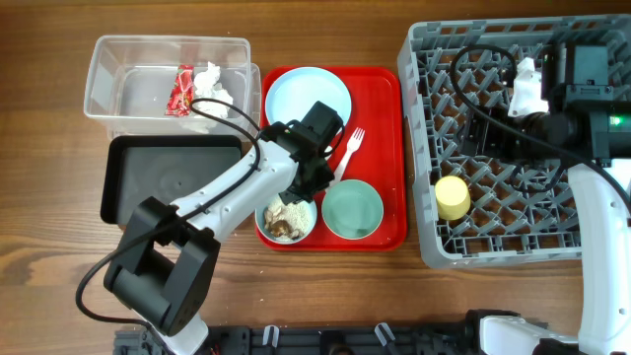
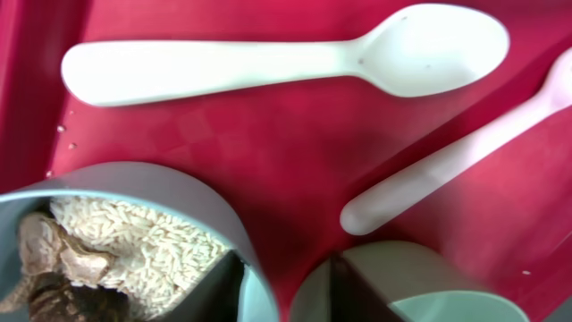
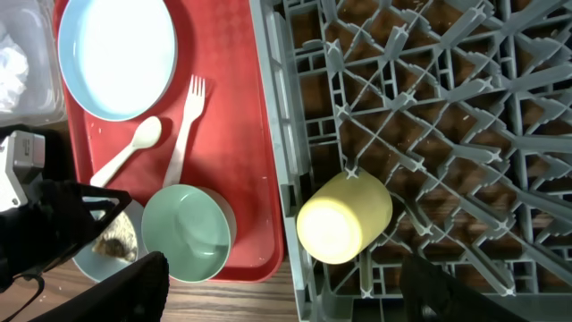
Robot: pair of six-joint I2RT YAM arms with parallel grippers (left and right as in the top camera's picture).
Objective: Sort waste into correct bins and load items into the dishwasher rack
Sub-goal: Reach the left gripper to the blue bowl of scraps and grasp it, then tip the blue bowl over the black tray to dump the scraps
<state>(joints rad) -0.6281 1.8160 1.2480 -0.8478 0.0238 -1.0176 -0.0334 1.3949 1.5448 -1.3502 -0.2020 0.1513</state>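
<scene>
My left gripper (image 1: 301, 190) is closing over the red serving tray, its fingers (image 2: 286, 300) straddling the rim of the light-blue bowl (image 2: 161, 183). The bowl holds the rice-like grains and brown scraps (image 1: 286, 219). The pale mint bowl (image 1: 352, 209) stands beside it. The white spoon (image 2: 268, 63) and white fork (image 1: 352, 148) lie on the tray, with the light-blue plate (image 1: 301, 94) behind. The red wrapper (image 1: 183, 91) and white tissue (image 1: 212, 84) lie in the clear tub (image 1: 108, 59). The yellow cup (image 1: 453, 197) lies in the grey rack (image 1: 493, 247). My right gripper (image 3: 290, 295) is open and empty above the rack.
The black tray (image 1: 158, 173) sits in front of the clear tub, left of the red serving tray (image 1: 380, 99). The left arm reaches across the black tray's near right corner. The rack's wall stands right against the serving tray's right edge.
</scene>
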